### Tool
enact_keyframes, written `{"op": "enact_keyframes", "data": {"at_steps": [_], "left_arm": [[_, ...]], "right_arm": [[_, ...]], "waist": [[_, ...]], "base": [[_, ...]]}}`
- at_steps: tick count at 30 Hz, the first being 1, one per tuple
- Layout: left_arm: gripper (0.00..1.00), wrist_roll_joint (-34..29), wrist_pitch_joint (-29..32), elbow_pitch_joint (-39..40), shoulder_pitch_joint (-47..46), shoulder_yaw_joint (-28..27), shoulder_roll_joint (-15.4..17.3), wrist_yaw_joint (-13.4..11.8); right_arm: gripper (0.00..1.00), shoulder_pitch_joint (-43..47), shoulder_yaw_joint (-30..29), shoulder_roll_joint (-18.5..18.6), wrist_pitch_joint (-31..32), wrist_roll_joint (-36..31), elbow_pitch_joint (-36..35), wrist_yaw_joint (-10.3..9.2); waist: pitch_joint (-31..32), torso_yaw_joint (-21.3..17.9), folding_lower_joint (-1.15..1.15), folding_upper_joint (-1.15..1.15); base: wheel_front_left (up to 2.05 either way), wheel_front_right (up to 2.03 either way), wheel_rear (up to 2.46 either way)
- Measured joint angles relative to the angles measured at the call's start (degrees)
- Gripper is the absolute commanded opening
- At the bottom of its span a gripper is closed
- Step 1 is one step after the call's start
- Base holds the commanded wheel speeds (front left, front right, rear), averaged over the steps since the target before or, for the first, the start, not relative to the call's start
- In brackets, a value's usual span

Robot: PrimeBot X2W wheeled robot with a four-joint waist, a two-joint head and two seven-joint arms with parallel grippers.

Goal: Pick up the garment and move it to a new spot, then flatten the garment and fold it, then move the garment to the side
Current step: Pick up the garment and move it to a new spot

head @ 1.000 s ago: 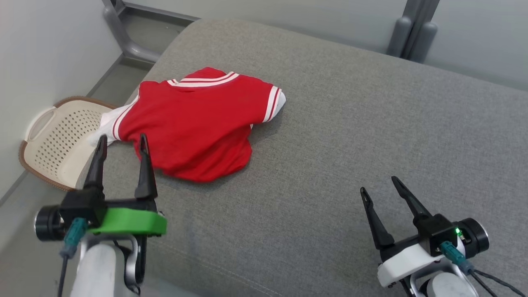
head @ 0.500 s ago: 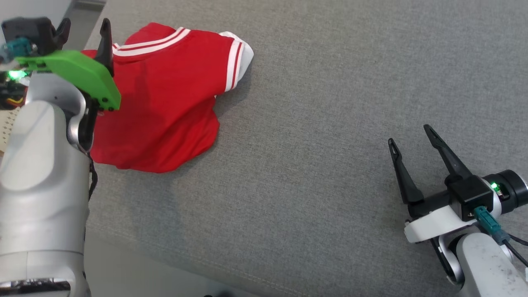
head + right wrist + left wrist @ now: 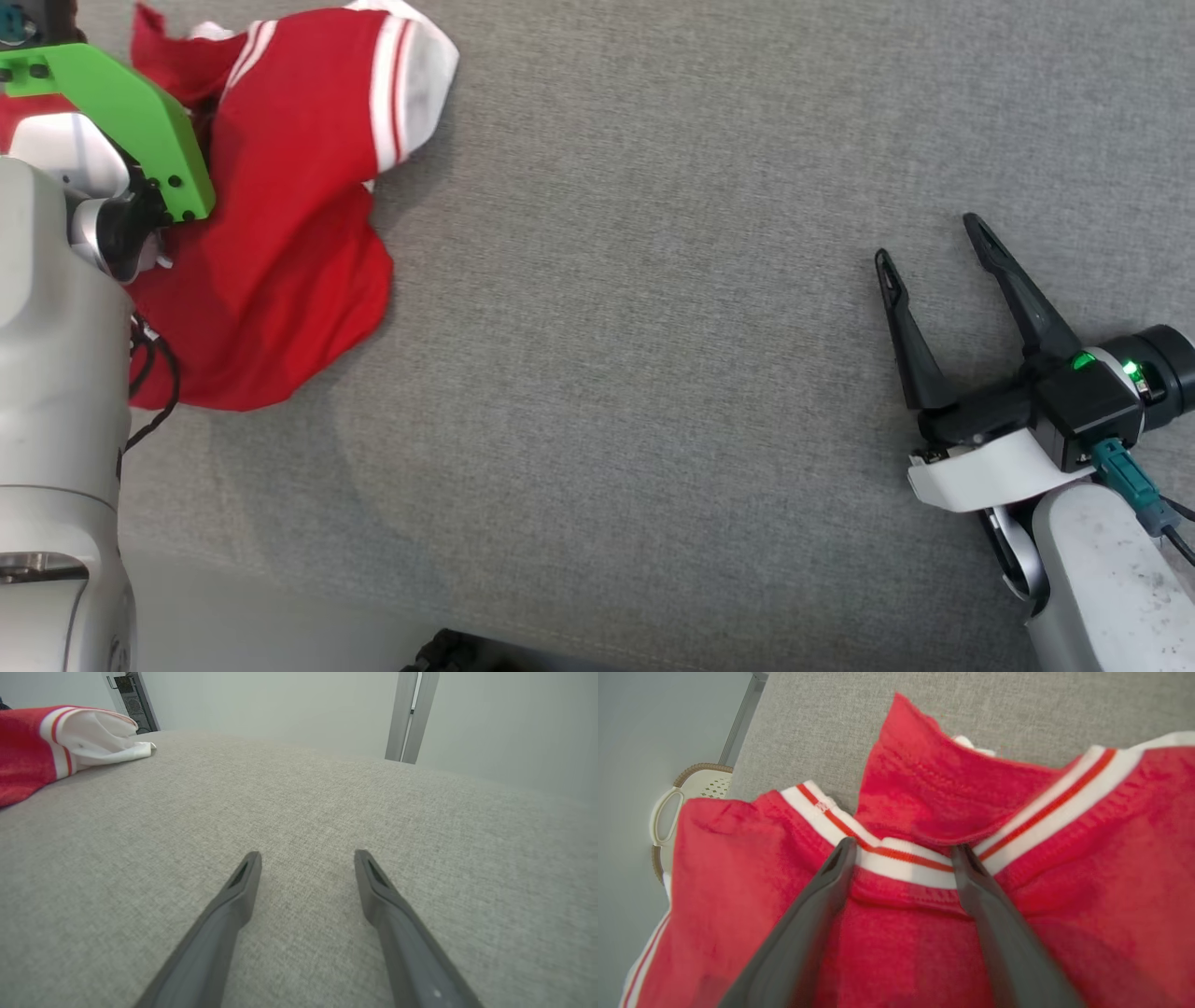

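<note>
Since earlier, our left gripper has advanced to straddle the garment collar — jaws wide, gripping nothing; right gripper likewise, well apart from the garment. Pick-up step: we close next.

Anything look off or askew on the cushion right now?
Only the red garment: it lies bunched on the grey cushion, a red flap standing up behind the striped collar. Left end effector open over that collar, not gripping; no damage or spill visible.

Left tool jaws wide apart, angled down; right tool jaws wide apart, pointing forward.
</note>
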State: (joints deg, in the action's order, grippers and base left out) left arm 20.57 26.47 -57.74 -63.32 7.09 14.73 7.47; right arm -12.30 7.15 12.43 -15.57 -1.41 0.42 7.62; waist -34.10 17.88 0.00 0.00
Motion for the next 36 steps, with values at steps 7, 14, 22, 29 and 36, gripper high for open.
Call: {"op": "enact_keyframes", "data": {"at_steps": [7, 14, 22, 29, 36], "left_arm": [[0.00, 1.5, -4.2, -0.3, 0.1, 3.1, 1.2, 0.0], [0.00, 4.8, -12.7, 2.0, 1.5, 5.4, 2.1, 0.0], [0.00, 7.0, -16.1, 9.9, 3.5, 9.8, 6.5, 0.1], [0.00, 8.7, -15.1, 23.2, 4.2, 11.8, 10.9, 0.1], [0.00, 9.4, -12.2, 37.7, 4.5, 11.3, 13.4, -0.7]], "right_arm": [[1.00, -0.9, 0.0, -0.7, -0.2, 0.0, -0.2, 0.00], [1.00, 0.3, 0.1, -1.5, -0.1, 0.2, 2.1, -0.08], [1.00, 3.3, 2.1, -4.2, 0.4, 0.8, 5.3, -0.08], [1.00, 5.0, 3.4, -6.6, 0.4, 1.4, 6.6, -0.08], [1.00, 4.8, 3.5, -8.5, 0.4, 1.9, 6.5, -0.08]], "waist": [[-1.1, -2.1, 0.00, 0.00], [1.9, -2.3, 0.00, 0.00], [8.7, -2.2, 0.00, 0.00], [15.6, -2.8, 0.00, 0.00], [20.3, -6.1, 0.00, 0.00]], "base": [[0.00, 0.00, 0.00], [0.00, 0.00, 0.00], [0.00, 0.00, 0.00], [0.00, 0.00, 0.00], [0.00, 0.00, 0.00]]}}
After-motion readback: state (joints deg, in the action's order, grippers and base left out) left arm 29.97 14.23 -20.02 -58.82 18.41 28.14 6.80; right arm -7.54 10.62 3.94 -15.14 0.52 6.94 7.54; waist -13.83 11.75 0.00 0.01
